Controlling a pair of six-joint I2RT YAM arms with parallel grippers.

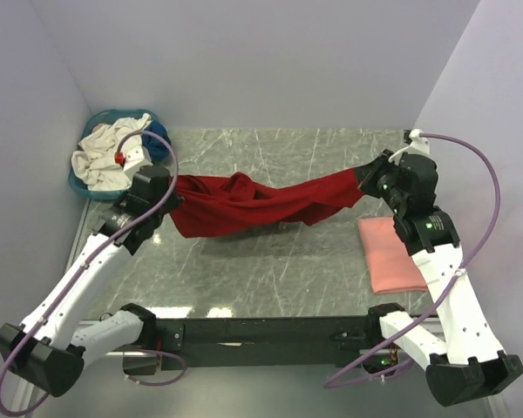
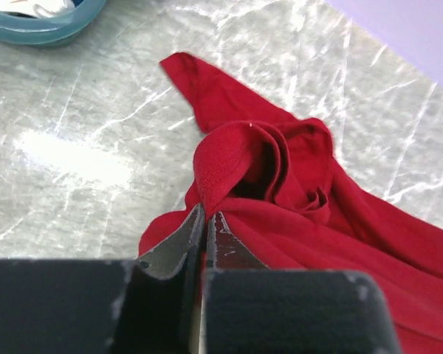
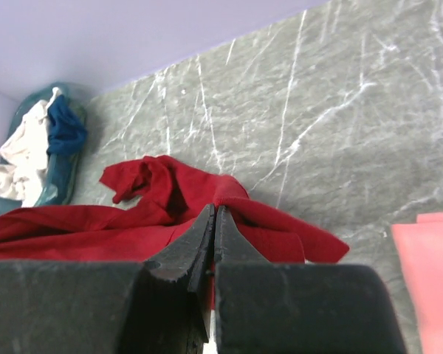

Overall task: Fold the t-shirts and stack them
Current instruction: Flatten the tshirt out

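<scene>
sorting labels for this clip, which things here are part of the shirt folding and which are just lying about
Part of the job:
- red shirt, pinched by the left claw and the right claw
- pink shirt
- white shirt and blue shirt, both in the teal basket

Just lying about:
- the teal basket itself

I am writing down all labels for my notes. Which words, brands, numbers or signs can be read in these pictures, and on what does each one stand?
No text can be read in any view.
The red t-shirt and the pink t-shirt are plain, with no print showing.
A small red spot by the teal basket is a cable fitting on my left arm, not a tag.
</scene>
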